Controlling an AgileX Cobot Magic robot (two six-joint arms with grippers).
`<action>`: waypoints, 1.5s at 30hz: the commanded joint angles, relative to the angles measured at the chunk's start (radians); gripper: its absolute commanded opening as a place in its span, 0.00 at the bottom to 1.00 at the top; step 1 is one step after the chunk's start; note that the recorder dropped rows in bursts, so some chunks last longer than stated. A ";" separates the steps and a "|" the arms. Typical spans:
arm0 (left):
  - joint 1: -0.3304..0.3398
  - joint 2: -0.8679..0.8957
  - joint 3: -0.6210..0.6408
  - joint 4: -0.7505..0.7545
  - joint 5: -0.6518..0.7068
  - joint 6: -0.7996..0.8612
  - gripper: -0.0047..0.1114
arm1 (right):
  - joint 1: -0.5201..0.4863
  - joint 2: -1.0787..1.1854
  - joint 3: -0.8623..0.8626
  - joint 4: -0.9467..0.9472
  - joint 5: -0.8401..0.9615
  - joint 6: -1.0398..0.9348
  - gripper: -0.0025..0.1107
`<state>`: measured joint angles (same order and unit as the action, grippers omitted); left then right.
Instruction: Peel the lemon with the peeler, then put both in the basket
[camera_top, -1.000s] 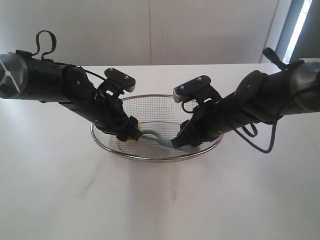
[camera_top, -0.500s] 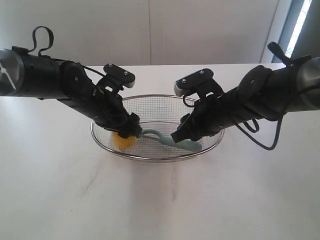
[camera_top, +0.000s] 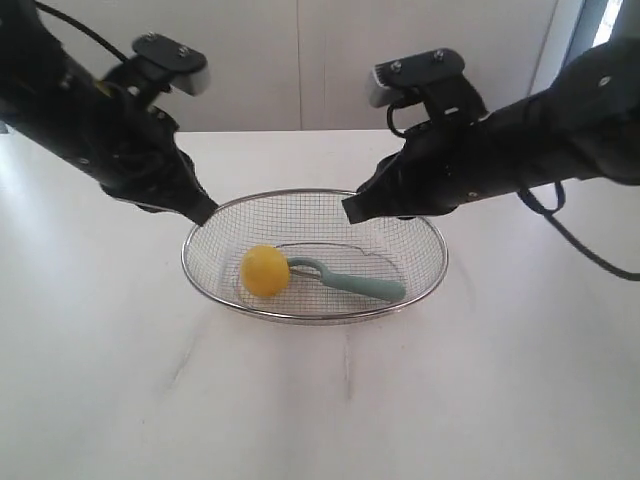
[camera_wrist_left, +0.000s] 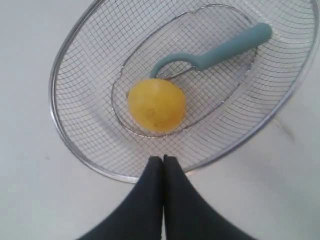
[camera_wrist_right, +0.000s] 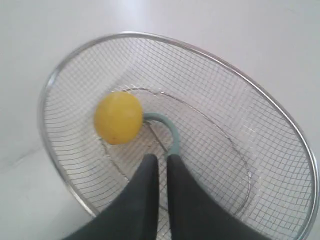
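Note:
The yellow lemon (camera_top: 265, 270) lies in the left half of the silver wire basket (camera_top: 315, 318). The teal peeler (camera_top: 350, 283) lies next to it, its loop head touching the fruit. My left gripper (camera_top: 205, 212) hangs above the basket's left rim, shut and empty. In the left wrist view its tips (camera_wrist_left: 163, 159) meet over the rim (camera_wrist_left: 75, 145), with the lemon (camera_wrist_left: 156, 104) and peeler (camera_wrist_left: 220, 50) beyond. My right gripper (camera_top: 350, 210) hovers over the basket's back right, shut with a thin slit and holding nothing. In the right wrist view its tips (camera_wrist_right: 162, 157) are above the peeler's loop (camera_wrist_right: 167, 127), near the lemon (camera_wrist_right: 118, 117).
The basket stands in the middle of a white table (camera_top: 120, 400). A pale wall (camera_top: 300, 60) runs behind it. A loose black cable (camera_top: 585, 250) hangs from the right arm at the far right.
Both grippers have let go, the left of the lemon and the right of the peeler. They have lifted up and outward from the basket and closed. Lemon and peeler now rest in the basket.

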<state>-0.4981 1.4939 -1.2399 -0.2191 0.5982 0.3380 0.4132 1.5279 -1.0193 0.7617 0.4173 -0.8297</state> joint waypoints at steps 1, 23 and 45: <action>0.009 -0.206 0.077 0.013 0.089 -0.014 0.04 | -0.005 -0.150 0.093 0.000 0.051 0.030 0.02; 0.009 -1.180 0.793 0.015 -0.002 -0.260 0.04 | -0.005 -0.916 0.664 0.000 -0.144 0.211 0.02; 0.009 -1.178 0.917 0.010 -0.074 -0.260 0.04 | -0.005 -0.918 0.682 0.000 -0.172 0.205 0.02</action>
<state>-0.4893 0.3233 -0.3268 -0.1945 0.5209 0.0834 0.4132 0.6182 -0.3420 0.7619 0.2545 -0.6207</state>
